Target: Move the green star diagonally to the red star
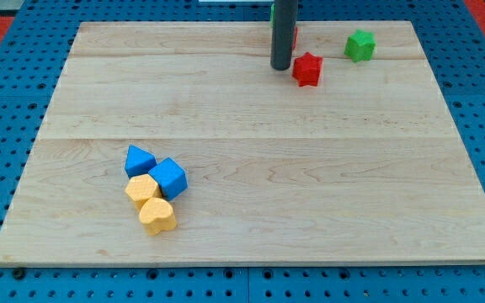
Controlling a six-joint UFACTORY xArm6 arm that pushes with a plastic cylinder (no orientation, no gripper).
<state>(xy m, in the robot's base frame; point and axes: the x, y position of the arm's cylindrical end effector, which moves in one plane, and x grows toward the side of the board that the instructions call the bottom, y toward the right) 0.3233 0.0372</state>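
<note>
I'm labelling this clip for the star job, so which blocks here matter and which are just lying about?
In the job:
- green star, near the view's top right
- red star, to its left
- my tip, just left of the red star

Lying about:
- blue triangle
- blue cube
- yellow hexagon
- yellow heart
- red block, mostly hidden behind the rod

Six whole blocks are sitting on the worktop point(310, 202): one green star point(360, 45), one red star point(307, 69), two blue ones, a triangle point(139, 160) and a cube point(169, 177), and two yellow ones, a hexagon point(141, 189) and a heart point(158, 215). A seventh, red point(295, 35), is peeking out behind one rod point(282, 34).
</note>
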